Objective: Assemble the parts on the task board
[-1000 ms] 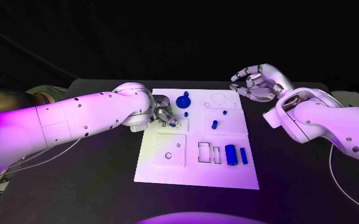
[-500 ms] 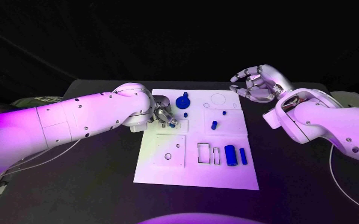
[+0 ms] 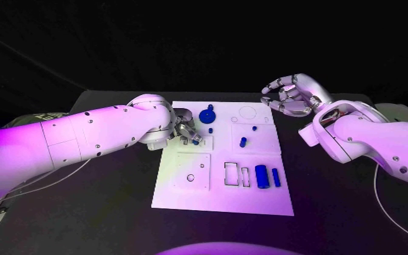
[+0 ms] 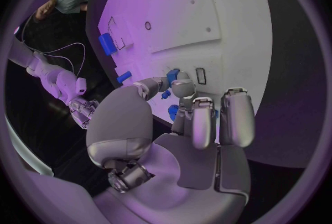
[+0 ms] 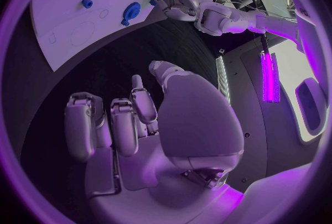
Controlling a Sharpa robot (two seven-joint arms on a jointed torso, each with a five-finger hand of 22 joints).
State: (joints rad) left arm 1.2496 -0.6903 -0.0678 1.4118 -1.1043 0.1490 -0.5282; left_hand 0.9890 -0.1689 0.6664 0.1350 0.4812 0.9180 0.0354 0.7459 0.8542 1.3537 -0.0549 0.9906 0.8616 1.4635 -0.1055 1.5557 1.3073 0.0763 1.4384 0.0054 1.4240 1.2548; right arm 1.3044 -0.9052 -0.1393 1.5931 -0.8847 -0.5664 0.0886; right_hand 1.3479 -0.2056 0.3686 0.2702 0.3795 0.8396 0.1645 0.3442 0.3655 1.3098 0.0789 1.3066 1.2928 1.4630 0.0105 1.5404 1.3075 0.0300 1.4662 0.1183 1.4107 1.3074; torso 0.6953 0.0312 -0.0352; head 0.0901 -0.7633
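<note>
Black table (image 3: pixel 102 208), white task board (image 3: pixel 223 199) at centre. Left hand (image 3: pixel 186 131) at board's near-left upper area, fingers curled down on small blue part (image 4: pixel 173 74) — whether actually pinched, can't tell. Right hand (image 3: pixel 289 97) off board's far-right corner, fingers curled, holding nothing. Other blue parts (image 3: pixel 263 176) lie mid-board and right. Judgement: keep wrist steady, align part w/ slot before pressing — avoid nudging blue disc (image 3: pixel 207 115) just beside.
</note>
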